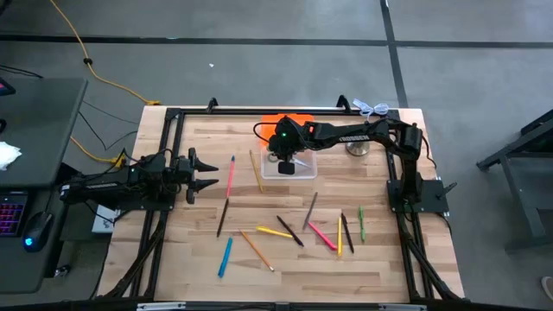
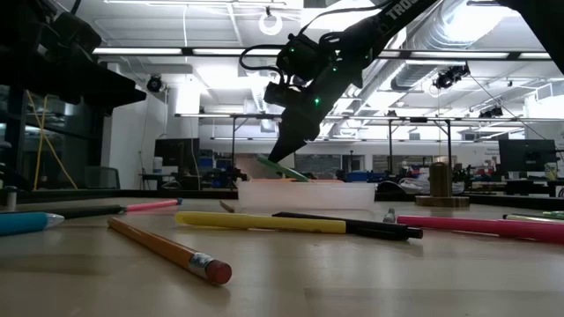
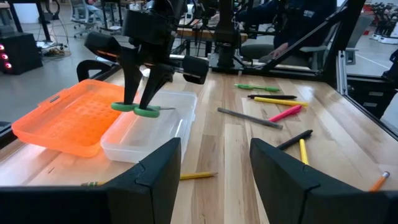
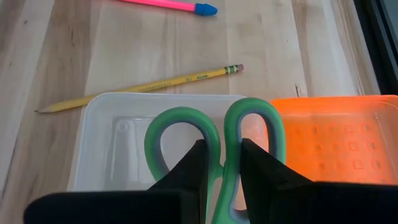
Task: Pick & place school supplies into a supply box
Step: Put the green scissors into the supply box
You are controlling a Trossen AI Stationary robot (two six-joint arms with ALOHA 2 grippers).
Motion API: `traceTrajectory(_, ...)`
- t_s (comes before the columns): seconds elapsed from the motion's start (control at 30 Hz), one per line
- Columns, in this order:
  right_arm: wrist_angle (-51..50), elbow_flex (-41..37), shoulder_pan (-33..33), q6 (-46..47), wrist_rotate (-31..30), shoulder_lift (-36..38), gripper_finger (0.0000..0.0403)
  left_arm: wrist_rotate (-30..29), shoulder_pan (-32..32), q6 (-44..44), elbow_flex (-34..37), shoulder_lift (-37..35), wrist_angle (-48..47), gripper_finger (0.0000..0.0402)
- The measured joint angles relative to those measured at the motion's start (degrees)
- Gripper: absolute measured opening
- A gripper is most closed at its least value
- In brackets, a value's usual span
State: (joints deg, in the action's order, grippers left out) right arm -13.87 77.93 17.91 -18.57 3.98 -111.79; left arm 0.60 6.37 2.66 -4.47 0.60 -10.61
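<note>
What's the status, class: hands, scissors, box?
Right hand shut on green-handled scissors, above clear box. Left hand open, waiting at table's left. Box looks empty; nothing blocking.

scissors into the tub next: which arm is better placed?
Right. Its hand already grips the green-handled scissors directly above the clear tub. The left hand waits open at the table's left edge, holding nothing.

scissors [image 4: 214,140]: green handles, grey inner rims | tub [image 4: 106,146]: clear | lid [image 4: 336,140]: bright orange, square-grid pattern | pencil [image 4: 140,87]: yellow | pen [image 4: 168,5]: pink, blue cap
</note>
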Motion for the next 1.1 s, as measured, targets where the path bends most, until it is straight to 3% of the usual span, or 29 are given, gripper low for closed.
traceTrajectory(0.7,-0.5,0.0,0.0,-1.4,2.9,0.0,0.0055,-0.2,0.0,0.0,0.0,0.0,0.0,0.0223)
traceTrajectory(1.1,-0.2,0.0,-0.3,-1.3,3.0,-4.3,0.0055,-0.2,0.0,0.0,0.0,0.0,0.0,0.0223)
